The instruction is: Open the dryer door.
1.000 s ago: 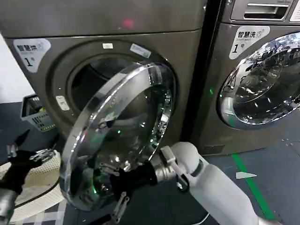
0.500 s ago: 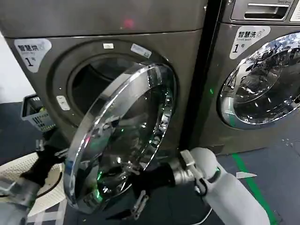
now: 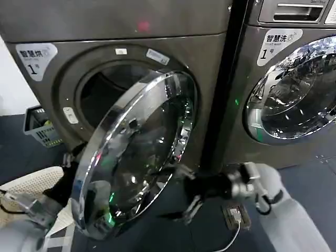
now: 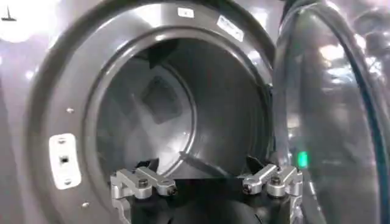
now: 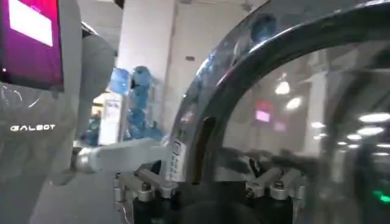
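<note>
A: Dryer door [image 3: 134, 152], head view: swung well out from the drum opening [image 3: 113, 100], hinged on the machine's right side, chrome ring facing outward, free edge low near the floor. Neighbouring machine's door [image 3: 294, 92] shut, not part of the job.

B: Right hand [image 3: 191, 197]?

A: Just beside the door's lower outer rim, in front of the glass, fingers spread apart, clamped on nothing. Left hand [image 3: 68, 173] tucked behind the door's free edge, near the white basket [image 3: 29, 191]; mostly hidden there.

B: Left wrist view?

A: Looking straight into the empty drum [image 4: 177, 109]. Left hand [image 4: 204, 182] apart, both fingertips bare, nothing between them. Door's inner side [image 4: 329, 115] standing close alongside.

B: Right wrist view?

A: Right hand [image 5: 207, 185] apart, facing the chrome ring [image 5: 244, 79] close up; whether a fingertip touches it, cannot tell.

B: Risks from here?

A: Judged mostly open, but unheld. Could swing back toward the opening with no grip on it. Left arm wedged between door and machine: could get pinched if the door closes, or knock the basket when pulling out. A hard push from the right hand could skid on the slick chrome.
</note>
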`<action>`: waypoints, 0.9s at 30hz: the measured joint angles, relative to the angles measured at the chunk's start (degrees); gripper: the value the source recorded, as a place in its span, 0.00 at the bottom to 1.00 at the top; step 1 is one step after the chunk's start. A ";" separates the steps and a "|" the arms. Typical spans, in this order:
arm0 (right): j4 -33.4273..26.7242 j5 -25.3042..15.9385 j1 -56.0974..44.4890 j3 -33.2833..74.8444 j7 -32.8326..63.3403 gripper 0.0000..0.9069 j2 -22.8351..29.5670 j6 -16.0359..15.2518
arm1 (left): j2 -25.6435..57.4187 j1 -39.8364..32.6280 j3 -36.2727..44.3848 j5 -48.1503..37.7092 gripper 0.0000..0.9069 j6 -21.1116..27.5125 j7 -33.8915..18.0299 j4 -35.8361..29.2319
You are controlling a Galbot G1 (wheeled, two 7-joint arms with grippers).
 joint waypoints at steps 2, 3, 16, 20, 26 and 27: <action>-0.07 -0.18 -1.45 3.44 -1.44 1.00 0.35 0.12 | 0.44 -0.38 0.55 0.01 1.00 -0.08 0.22 0.35; -0.07 -0.18 -2.23 5.21 -1.87 1.00 0.46 0.29 | 0.59 -0.53 0.87 -0.02 1.00 -0.12 0.30 0.48; -0.63 4.00 -12.02 32.60 4.83 1.00 4.24 2.86 | 1.92 -3.18 4.78 -1.30 1.00 -0.22 4.96 1.48; 0.63 5.30 -14.86 38.06 11.69 1.00 6.09 3.01 | 2.00 -3.26 6.38 -1.37 1.00 -0.28 5.87 1.00; 3.05 10.88 -17.21 44.26 23.82 1.00 7.37 -1.82 | 3.26 -3.75 9.09 -1.86 1.00 -0.83 6.26 0.38; 3.33 11.00 -17.54 45.56 25.86 1.00 7.29 -1.43 | 3.23 -3.91 9.58 -1.76 1.00 -0.91 6.57 0.27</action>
